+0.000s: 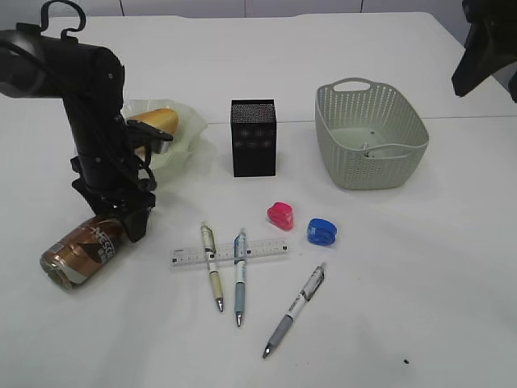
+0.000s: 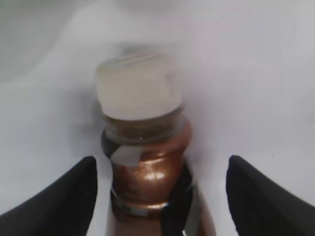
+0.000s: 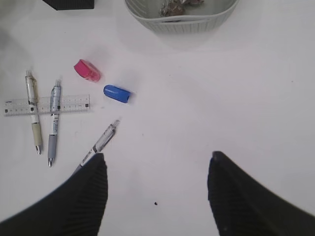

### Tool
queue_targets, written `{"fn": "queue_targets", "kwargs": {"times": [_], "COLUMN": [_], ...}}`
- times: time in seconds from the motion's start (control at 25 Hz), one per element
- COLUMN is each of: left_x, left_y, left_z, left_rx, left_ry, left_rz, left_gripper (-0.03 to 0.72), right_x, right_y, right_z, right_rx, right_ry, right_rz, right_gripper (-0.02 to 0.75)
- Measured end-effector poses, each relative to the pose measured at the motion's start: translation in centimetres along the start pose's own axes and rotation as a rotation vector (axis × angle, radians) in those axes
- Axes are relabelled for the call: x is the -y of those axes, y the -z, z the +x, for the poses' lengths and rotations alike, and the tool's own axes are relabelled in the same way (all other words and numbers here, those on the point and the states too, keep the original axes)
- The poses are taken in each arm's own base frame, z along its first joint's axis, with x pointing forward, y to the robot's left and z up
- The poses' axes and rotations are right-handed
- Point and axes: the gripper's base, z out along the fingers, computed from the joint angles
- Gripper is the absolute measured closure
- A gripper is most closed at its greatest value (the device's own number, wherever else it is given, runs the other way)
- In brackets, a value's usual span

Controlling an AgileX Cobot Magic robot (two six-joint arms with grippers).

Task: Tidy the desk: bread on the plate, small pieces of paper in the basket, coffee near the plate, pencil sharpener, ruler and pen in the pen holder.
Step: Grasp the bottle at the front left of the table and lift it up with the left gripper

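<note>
The brown coffee bottle [image 1: 81, 250] lies on its side at the left, its white cap [image 2: 138, 91] pointing away from the wrist camera. My left gripper [image 1: 133, 222] is lowered over it. Its jaws stand open on either side of the bottle's neck [image 2: 147, 172], with a gap on each side. Bread [image 1: 153, 120] sits on the pale green plate [image 1: 187, 139]. The ruler [image 1: 229, 253] lies under two pens [image 1: 212, 267] [image 1: 239, 275], and a third pen [image 1: 295, 311] lies to the right. Pink [image 1: 281, 215] and blue [image 1: 321, 233] sharpeners lie nearby. My right gripper [image 3: 156, 191] hangs open and empty above the table.
The black pen holder [image 1: 254, 137] stands at the middle back. The green basket [image 1: 371, 133] at the back right holds paper scraps [image 3: 174, 7]. The right arm [image 1: 485, 48] is raised at the top right corner.
</note>
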Motion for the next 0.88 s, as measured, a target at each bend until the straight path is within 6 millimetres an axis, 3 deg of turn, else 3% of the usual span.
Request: {"fn": "queue_targets", "kwargs": {"times": [0.44, 0.56, 0.72, 0.88], "left_x": [-0.09, -0.11, -0.17, -0.20], "left_y": [-0.70, -0.70, -0.70, -0.66], "left_z": [0.04, 0.04, 0.06, 0.04], "left_rx": [-0.023, -0.023, -0.025, -0.025], "left_ry": [-0.006, -0.007, 0.006, 0.018], "left_rz": [-0.006, -0.008, -0.014, -0.017], "left_gripper": [0.123, 0.202, 0.386, 0.435], "right_x": [0.00, 0.00, 0.00, 0.00], "right_y": [0.00, 0.00, 0.00, 0.00], "right_z": [0.00, 0.00, 0.00, 0.00], "right_rx": [0.000, 0.000, 0.000, 0.000], "right_ry": [0.002, 0.002, 0.002, 0.002], "right_rz": [0.000, 0.000, 0.000, 0.000], "right_gripper": [0.237, 0.237, 0.237, 0.237]}}
